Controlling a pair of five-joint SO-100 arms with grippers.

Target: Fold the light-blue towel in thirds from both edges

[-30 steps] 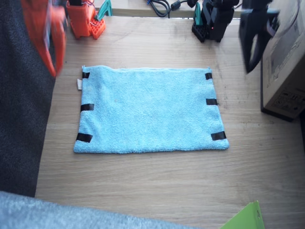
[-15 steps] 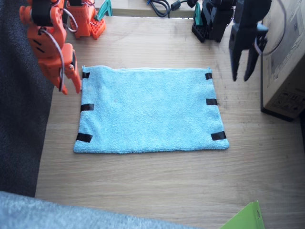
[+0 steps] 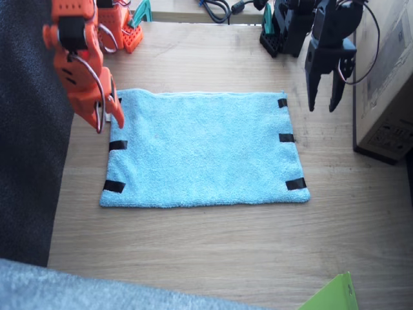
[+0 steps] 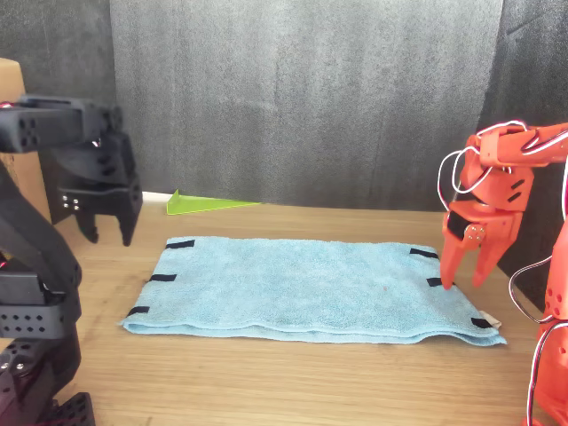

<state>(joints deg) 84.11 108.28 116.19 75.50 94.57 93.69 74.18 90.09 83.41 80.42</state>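
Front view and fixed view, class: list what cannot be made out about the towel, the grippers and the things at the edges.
- Light-blue towel: its white tag, fixed view, hidden behind the right gripper.
- Right gripper: whether its tips touch the towel; unclear in both views.
- Left gripper: its height above the table, fixed view.
- Cardboard box: cut off by the fixed view's edge.
- Green sheet: mostly cut off.

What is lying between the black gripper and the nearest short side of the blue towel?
Nothing: only bare wooden table lies between the left gripper and the light-blue towel, as the fixed view shows best.
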